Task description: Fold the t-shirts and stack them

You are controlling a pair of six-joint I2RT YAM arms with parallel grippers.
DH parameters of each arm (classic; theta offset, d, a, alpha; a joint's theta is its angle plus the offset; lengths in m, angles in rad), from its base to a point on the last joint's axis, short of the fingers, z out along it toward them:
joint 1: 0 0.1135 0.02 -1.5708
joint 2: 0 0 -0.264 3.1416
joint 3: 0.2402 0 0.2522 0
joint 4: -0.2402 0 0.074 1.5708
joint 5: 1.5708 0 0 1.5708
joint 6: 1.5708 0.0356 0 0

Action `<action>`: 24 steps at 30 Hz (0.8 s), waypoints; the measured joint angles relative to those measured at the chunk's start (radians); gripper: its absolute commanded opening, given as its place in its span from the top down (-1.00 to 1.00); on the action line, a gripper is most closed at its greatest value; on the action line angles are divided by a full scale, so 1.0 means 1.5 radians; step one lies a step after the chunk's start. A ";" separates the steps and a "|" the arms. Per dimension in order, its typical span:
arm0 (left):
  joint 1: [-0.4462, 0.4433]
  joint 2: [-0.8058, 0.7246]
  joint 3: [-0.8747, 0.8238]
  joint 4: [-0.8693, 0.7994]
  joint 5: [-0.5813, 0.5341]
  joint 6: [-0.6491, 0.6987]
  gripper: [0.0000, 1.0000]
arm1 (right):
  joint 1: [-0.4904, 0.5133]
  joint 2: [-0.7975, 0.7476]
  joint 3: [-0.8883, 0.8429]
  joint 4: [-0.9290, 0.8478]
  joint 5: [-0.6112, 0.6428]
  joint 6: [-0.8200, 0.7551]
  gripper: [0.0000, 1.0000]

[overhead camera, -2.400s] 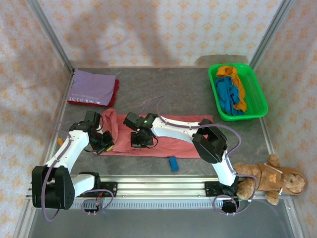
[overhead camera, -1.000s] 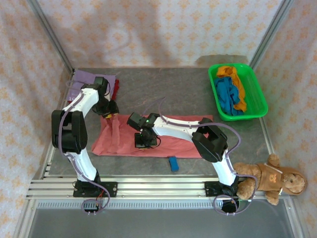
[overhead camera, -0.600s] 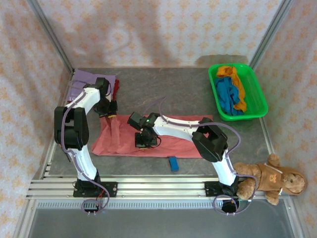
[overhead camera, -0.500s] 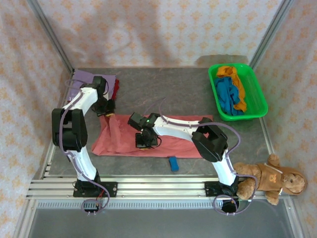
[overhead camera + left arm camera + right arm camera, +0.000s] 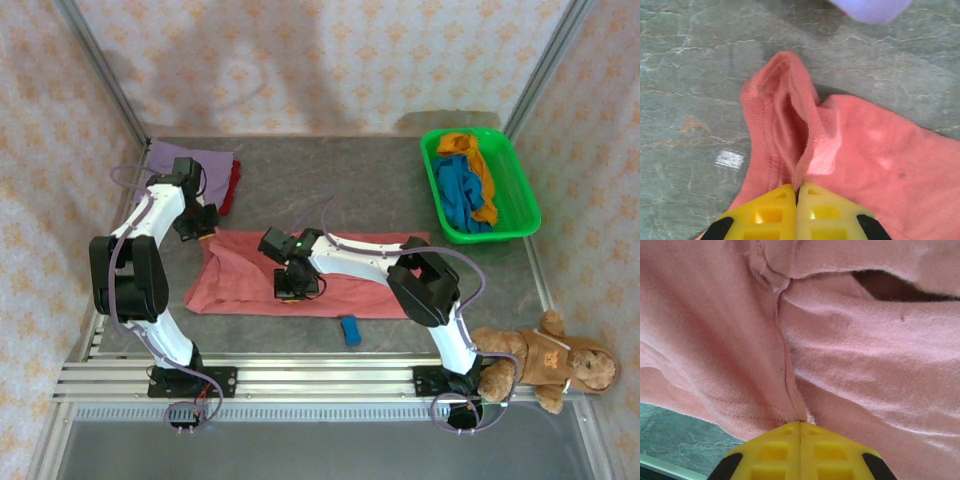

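Pinched a raised ridge of the pink shirt (image 5: 370,285) in the left claw (image 5: 797,192), yellow fingers (image 5: 767,215) pressed together on the cloth, at the shirt's far left corner, near the lilac shirt (image 5: 185,160). Clamped the right claw (image 5: 800,427) likewise on a seam toward the shirt's middle, jaws closed with cloth between. Found the pink shirt spread across the middle of the table (image 5: 350,190).

Against half a second before: carried the left claw leftward, drawing that corner out with it; hardly moved the right claw.

Counted two claws and five shirts: one pink shirt, one lilac shirt folded atop one dark red shirt (image 5: 230,180) at far left, one blue shirt (image 5: 458,190) and one orange shirt (image 5: 458,143) in one basket (image 5: 432,185) at far right. Counted one block (image 5: 349,329) just beside the pink shirt's near edge and one bear (image 5: 545,360) at near right.
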 measured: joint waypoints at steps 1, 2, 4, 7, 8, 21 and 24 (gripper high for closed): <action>0.001 0.006 0.000 0.000 -0.005 0.000 0.97 | 0.000 0.000 0.000 -0.001 0.002 0.000 1.00; 0.003 0.012 -0.001 0.001 -0.008 0.000 0.87 | 0.000 0.000 0.000 -0.002 0.003 0.000 1.00; 0.006 0.027 -0.002 0.001 -0.014 0.003 0.57 | 0.000 0.000 0.000 -0.002 0.004 0.000 1.00; 0.009 0.038 -0.008 0.003 -0.016 0.002 0.44 | 0.000 0.000 0.000 -0.002 0.004 0.000 1.00; 0.009 0.036 -0.011 0.004 -0.017 0.002 0.36 | 0.000 0.000 0.000 -0.002 0.004 0.000 1.00; 0.011 -0.279 -0.196 -0.035 0.033 -0.049 0.18 | 0.000 0.001 0.000 -0.002 0.004 -0.010 1.00; 0.011 -0.333 -0.288 -0.035 0.065 -0.079 0.25 | 0.000 0.001 0.000 -0.001 0.004 -0.010 1.00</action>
